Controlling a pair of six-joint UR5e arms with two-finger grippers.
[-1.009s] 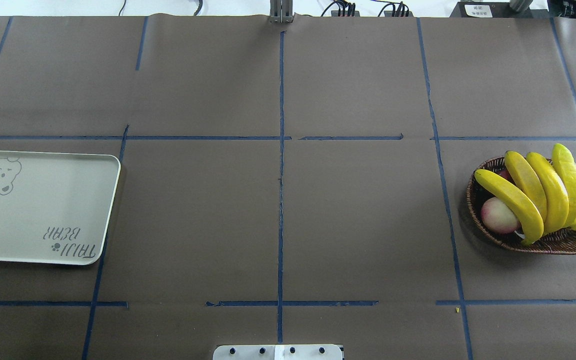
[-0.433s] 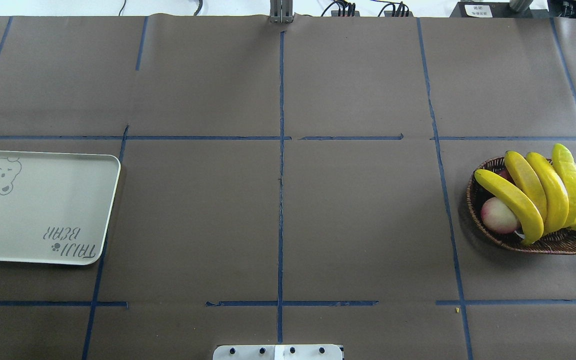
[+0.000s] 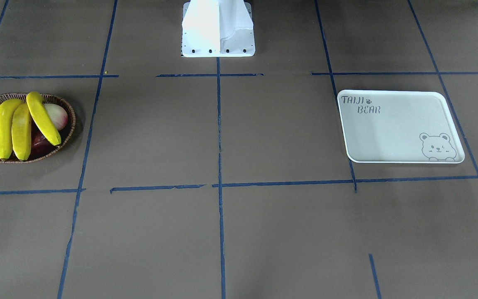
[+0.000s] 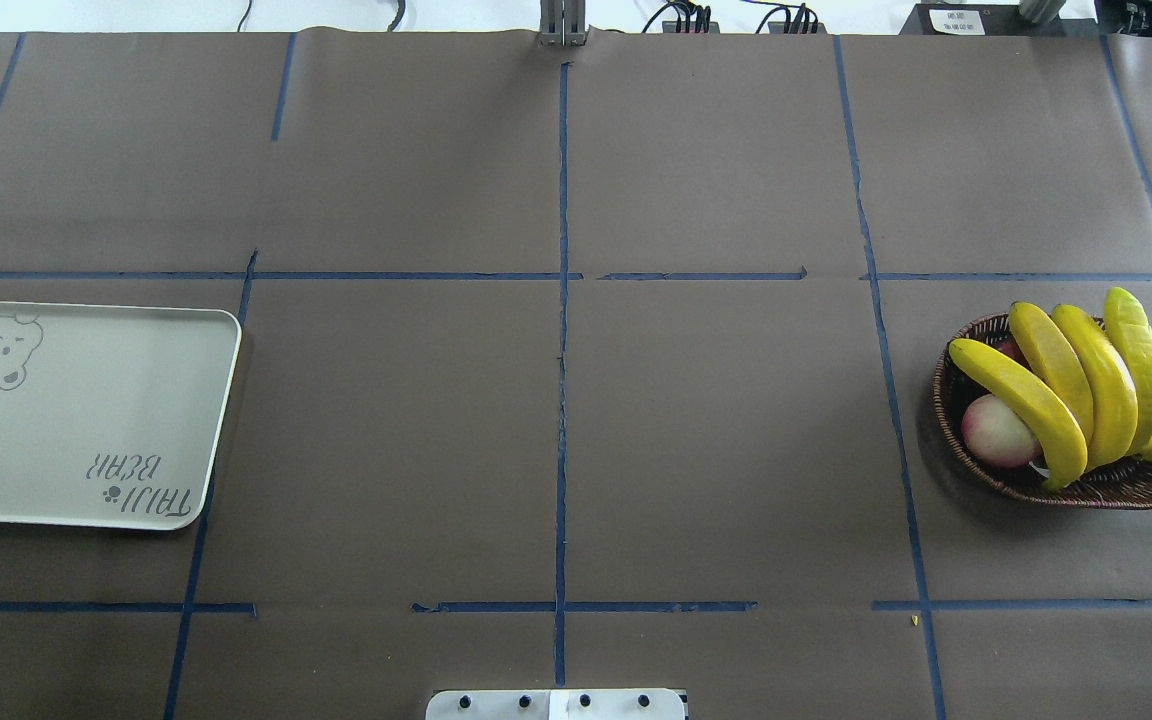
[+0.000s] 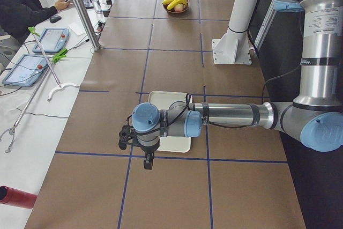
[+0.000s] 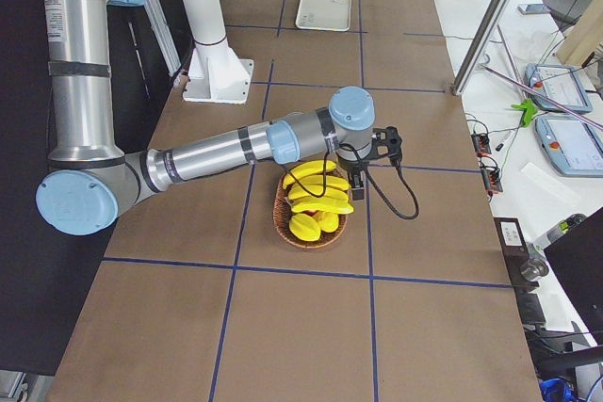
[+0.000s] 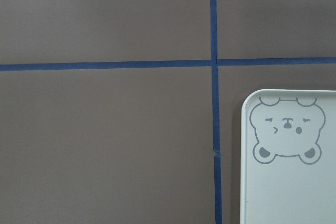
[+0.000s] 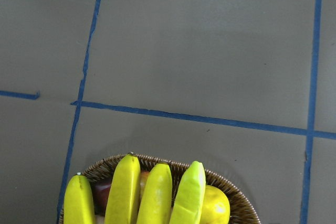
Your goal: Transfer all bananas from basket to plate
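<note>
Inside one basket [image 4: 1086,492]: four bananas [image 4: 1101,385], one peach [image 4: 996,432]; one plate [image 4: 86,420] well apart.

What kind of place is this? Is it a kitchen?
Most likely a robot lab, not a kitchen. The robot's left arm and right arm reach over a table marked with blue tape lines, and a person sits at a side bench with control screens.

Open tabletop [image 4: 716,440] stretched between the basket [image 4: 1116,492] and the plate [image 4: 86,440], crossed only by flat blue tape lines [image 4: 562,400]. A white pedestal [image 3: 218,29] stood midway along the robot's edge. Four bananas [image 4: 1101,390] lay side by side, uppermost and uncovered, across the basket. A peach [image 4: 996,432] was tucked beside them on the plate's side. The plate's surface lay bare.
</note>
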